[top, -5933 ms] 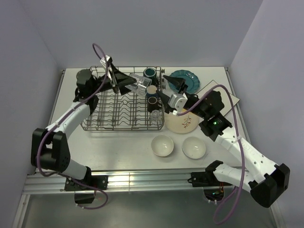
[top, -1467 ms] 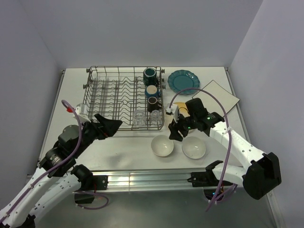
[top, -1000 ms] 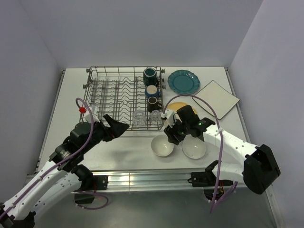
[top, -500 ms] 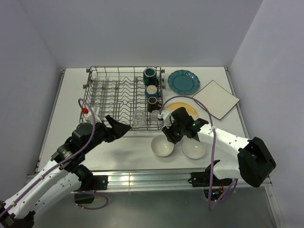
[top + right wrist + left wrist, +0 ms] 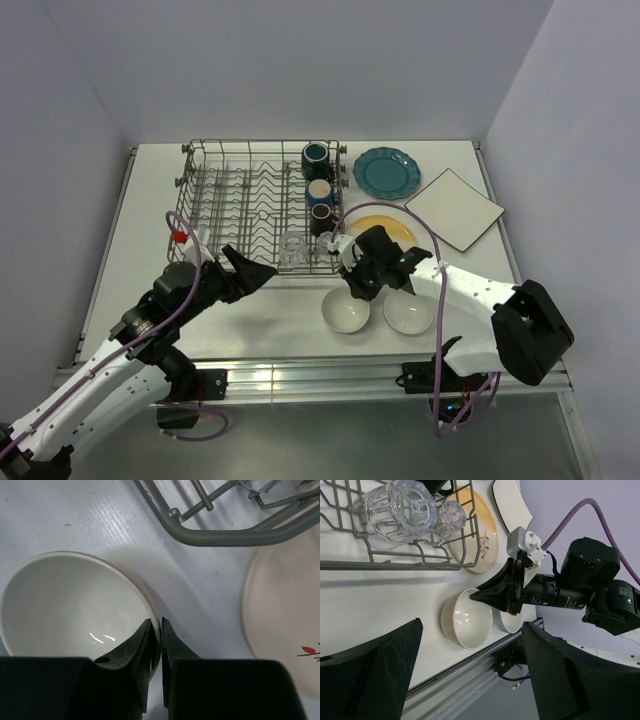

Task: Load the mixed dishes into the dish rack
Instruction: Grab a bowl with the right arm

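My right gripper is shut on the right rim of the left white bowl, one finger inside and one outside. The bowl sits on the table beside a second white bowl. The dish rack holds three dark mugs and clear glasses. The yellow-cream plate lies partly under the right arm. The teal plate and the white square plate lie behind it. My left gripper hangs open and empty by the rack's front edge.
The rack's front right corner wire runs close above the held bowl. The table's front rail is just below the bowls. Walls close the table on the left, back and right.
The right gripper came down and toward the table's front onto the left bowl and closed on its rim. The left arm has come down to the rack's front edge and stayed open.
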You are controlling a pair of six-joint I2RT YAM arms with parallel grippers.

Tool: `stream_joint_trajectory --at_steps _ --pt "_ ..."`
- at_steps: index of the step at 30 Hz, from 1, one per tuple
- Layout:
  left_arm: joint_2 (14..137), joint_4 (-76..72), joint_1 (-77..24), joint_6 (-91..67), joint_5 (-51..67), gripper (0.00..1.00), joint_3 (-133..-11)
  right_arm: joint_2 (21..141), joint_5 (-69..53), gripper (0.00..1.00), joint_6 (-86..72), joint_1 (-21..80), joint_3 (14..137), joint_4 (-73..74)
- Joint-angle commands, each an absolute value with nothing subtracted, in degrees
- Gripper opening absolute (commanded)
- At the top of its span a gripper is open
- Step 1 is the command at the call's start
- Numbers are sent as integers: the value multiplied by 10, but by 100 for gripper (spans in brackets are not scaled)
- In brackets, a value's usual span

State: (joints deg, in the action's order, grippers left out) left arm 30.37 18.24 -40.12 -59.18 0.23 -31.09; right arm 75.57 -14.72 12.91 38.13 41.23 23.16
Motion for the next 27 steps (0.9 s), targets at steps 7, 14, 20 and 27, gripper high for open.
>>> stream_joint_trajectory --at_steps 7,14,20,27 --pt "313 150 -404 -588 35 88 -316 681 -232 0 191 386 424 266" --pt "310 152 -404 -583 56 88 -340 635 -326 0 257 385 485 330" --pt "316 162 -405 -578 59 88 -366 626 -386 0 263 386 533 364" --pt "333 160 -405 -573 63 88 -393 641 -423 0 186 385 601 360"
